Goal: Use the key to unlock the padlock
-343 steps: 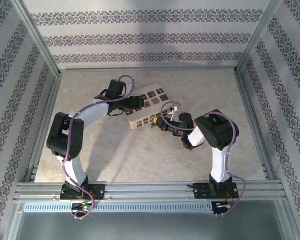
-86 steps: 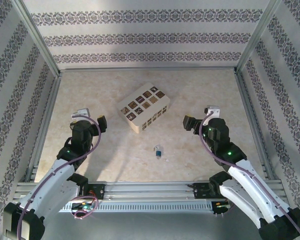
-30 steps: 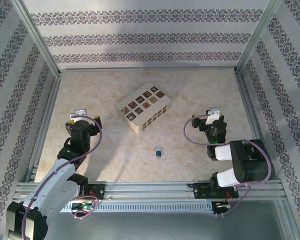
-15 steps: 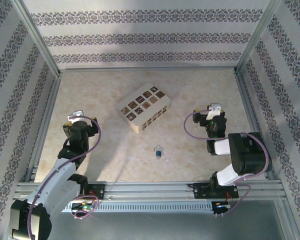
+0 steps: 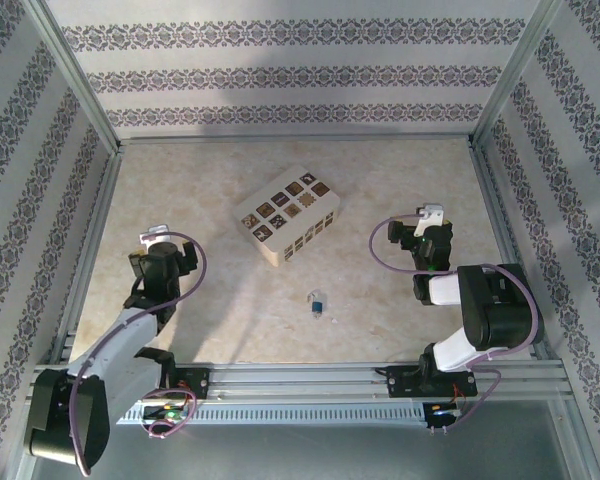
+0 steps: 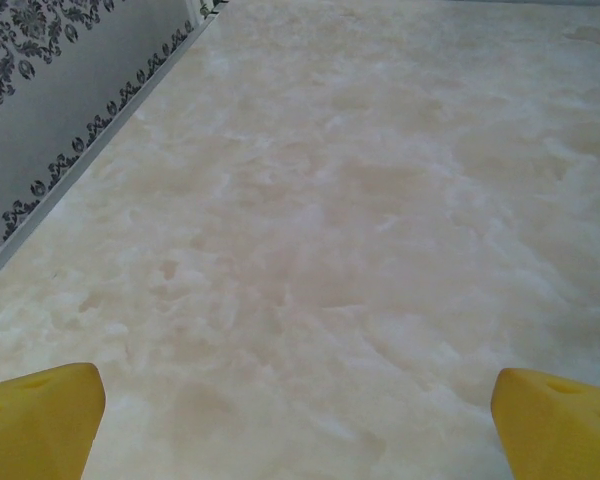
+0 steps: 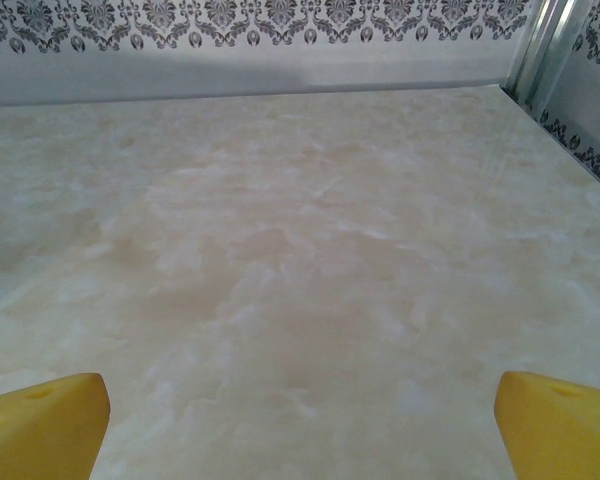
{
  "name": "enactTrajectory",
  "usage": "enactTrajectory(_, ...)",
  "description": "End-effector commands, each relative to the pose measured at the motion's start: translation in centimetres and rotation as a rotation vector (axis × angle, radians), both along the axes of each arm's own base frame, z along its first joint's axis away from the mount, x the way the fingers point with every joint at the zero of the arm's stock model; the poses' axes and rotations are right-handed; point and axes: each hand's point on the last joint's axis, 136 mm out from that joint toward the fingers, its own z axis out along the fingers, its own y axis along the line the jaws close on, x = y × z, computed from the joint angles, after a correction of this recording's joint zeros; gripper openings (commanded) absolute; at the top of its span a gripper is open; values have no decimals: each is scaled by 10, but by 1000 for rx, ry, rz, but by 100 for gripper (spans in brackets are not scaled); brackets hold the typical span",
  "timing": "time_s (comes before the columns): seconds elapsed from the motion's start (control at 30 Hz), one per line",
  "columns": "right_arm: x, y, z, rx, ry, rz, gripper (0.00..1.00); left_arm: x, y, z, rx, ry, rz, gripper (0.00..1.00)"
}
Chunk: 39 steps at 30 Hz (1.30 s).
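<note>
A small blue and metal object (image 5: 318, 303), seemingly the padlock, lies on the table floor in front of the middle; the key cannot be told apart from it at this size. My left gripper (image 5: 161, 252) hovers at the left, far from it, its yellow fingertips (image 6: 40, 420) wide apart over bare floor. My right gripper (image 5: 423, 232) is at the right, also well away, open, with yellow fingertips (image 7: 560, 425) spread and nothing between them. In the wrist views both the left gripper (image 6: 300, 428) and the right gripper (image 7: 300, 428) look out over empty marbled floor.
A white box (image 5: 287, 215) with dark patterned tiles on top sits behind the blue object, near the middle. Patterned walls and metal rails (image 5: 88, 250) close in the floor on three sides. Both arms are folded back near their bases.
Both arms have kept folding back toward their bases; the right gripper shifted to the right and the left one to the left. Earlier both grippers were at the white box. The blue object has moved away from the box.
</note>
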Motion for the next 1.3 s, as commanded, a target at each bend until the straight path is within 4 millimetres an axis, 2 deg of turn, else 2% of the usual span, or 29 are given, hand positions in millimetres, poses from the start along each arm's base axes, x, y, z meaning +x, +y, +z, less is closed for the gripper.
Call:
enactTrajectory(0.0, 2, -3, 8, 11, -23, -21, 98, 11, 3, 10, 7, -70, -2, 99)
enactTrajectory(0.33, 3, -4, 8, 11, -23, -22, 98, 34, -7, 5, -5, -91, -60, 99)
enactTrajectory(0.87, 3, -4, 8, 9, -24, -22, 98, 71, -34, 13, 61, -218, -248, 99)
enactTrajectory(1.1, 3, -4, 8, 9, -22, -22, 98, 71, -35, -6, 77, -283, -265, 99)
enactTrajectory(1.27, 3, -3, 8, 9, -22, -22, 98, 62, -33, -5, 77, -328, -256, 99)
